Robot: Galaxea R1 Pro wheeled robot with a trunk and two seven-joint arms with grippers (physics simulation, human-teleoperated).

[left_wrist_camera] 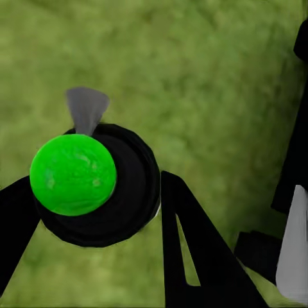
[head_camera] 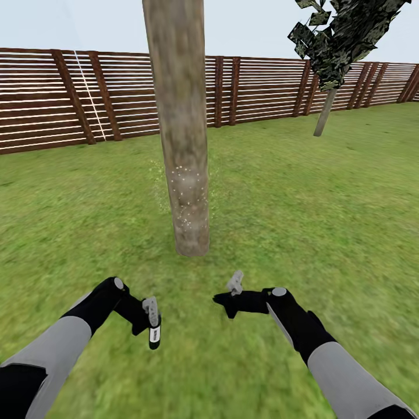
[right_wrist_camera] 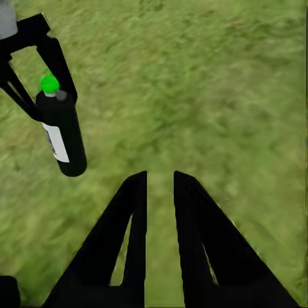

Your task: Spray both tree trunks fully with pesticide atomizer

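- Lawn of mottled green grass covers the ground to a brown horizontal-slat wooden fence across the far side, under pale sky.
- Thick, straight, beige-grey tree trunk with mottled bark stands upright just ahead of both arms, in the middle of the head view, rising past its top edge.
- Fine pale yellow-green specks dot the lower part of that trunk and the air close on either side of it.
- Second tree with a slim grey leaning stem and jagged dark green foliage stands well apart, to the right near the fence.
- Left hand, black with black fingertips, is clamped around the small black pesticide atomizer with a white patch; the bottle hangs below the fingers, above the grass, near the base of the trunk.
- Left wrist view looks down on the atomizer's round black top with a bright green cap and a grey nozzle tab, grass beneath.
- Right wrist view shows the same bottle upright with its white label, held between dark fingers.
- Right hand holds nothing; in its wrist view its two black fingers stand close together with a narrow gap over grass.
- Both hands hover apart, low, short of the trunk.
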